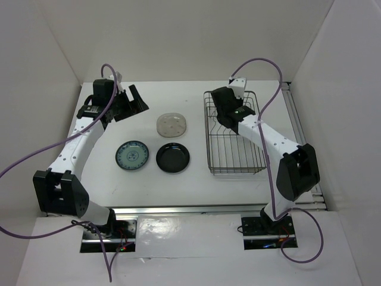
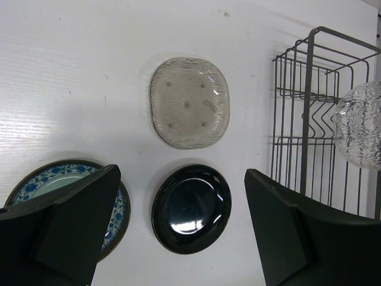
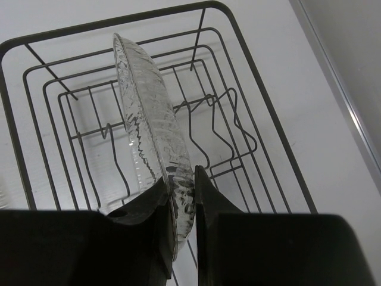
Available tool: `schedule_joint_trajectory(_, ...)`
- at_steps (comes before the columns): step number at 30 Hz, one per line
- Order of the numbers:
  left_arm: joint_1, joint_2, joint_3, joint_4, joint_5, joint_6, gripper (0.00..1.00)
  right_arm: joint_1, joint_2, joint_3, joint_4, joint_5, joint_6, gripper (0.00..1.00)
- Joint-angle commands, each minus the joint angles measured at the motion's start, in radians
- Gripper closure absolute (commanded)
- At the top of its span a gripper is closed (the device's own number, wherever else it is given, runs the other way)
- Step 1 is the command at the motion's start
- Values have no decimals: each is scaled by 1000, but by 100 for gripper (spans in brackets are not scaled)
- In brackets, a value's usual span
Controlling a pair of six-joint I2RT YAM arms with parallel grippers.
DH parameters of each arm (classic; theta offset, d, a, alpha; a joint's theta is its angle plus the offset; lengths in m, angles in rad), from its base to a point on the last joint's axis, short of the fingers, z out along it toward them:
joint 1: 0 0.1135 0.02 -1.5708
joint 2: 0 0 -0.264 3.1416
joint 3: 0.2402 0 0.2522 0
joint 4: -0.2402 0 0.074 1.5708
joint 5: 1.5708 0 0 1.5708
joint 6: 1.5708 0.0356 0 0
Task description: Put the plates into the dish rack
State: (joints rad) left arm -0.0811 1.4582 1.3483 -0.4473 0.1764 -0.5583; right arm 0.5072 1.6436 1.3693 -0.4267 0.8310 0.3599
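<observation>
Over the rack (image 1: 235, 149), pincer (image 3: 180, 179) grips clear plate (image 3: 149, 107).

Teal plate (image 2: 47, 177) half behind left jaws; dish rack (image 2: 309, 113) cut by right edge.

**Three plates flat, one on edge at the rack**

The clear plate (image 3: 149, 119) stands on edge over the dark wire rack's (image 2: 309, 113) dividers, its lower rim pinched in the right gripper (image 3: 178, 190). Left of the rack, the beige plate (image 1: 171, 124) lies flat and upright. The teal plate (image 1: 131, 155) and the glossy black plate (image 1: 172, 158) lie side by side nearer, not touching.
</observation>
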Motion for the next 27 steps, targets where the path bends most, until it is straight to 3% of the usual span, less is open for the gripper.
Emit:
schedule_joint_trajectory(1,4,5,29,7,17,-20,0,14,-1,51,36,8,22,100)
schedule_joint_trajectory(24,4,24,29,16,46,-11,0,42,111,90,85,-63,13,100)
schedule_joint_trajectory(25,4,24,29,16,46,-11,0,42,111,90,85,-63,13,99)
schedule_joint_trajectory(27,4,24,29,16,46,-11,0,51,111,90,95,-63,4,77)
